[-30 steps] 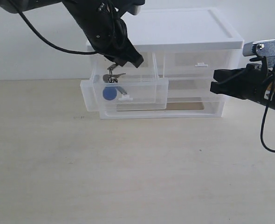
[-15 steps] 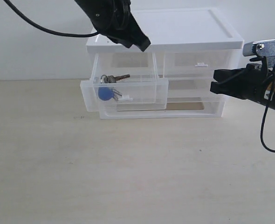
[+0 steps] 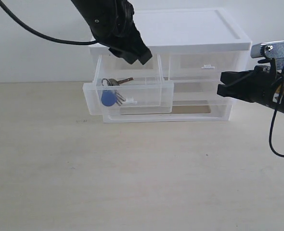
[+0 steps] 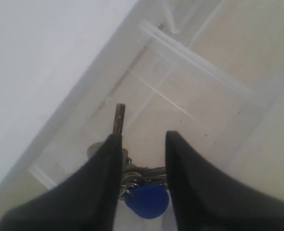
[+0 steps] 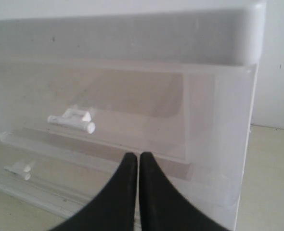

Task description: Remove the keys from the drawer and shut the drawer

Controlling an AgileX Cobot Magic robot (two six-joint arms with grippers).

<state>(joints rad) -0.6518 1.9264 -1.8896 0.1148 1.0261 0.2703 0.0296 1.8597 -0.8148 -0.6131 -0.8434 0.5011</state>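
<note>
Overhead, the left claw (image 4: 143, 136) is hanging spread — one bunch of keys (image 4: 147, 199) is lying beneath it in one open drawer (image 3: 151, 100); the right claw (image 5: 134, 157) is sitting pressed together.

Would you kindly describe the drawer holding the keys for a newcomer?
Look at the white-topped clear drawer unit. In its upper pair, the drawer on the exterior view's left is pulled out and holds keys with a blue fob; its twin is shut.
</note>
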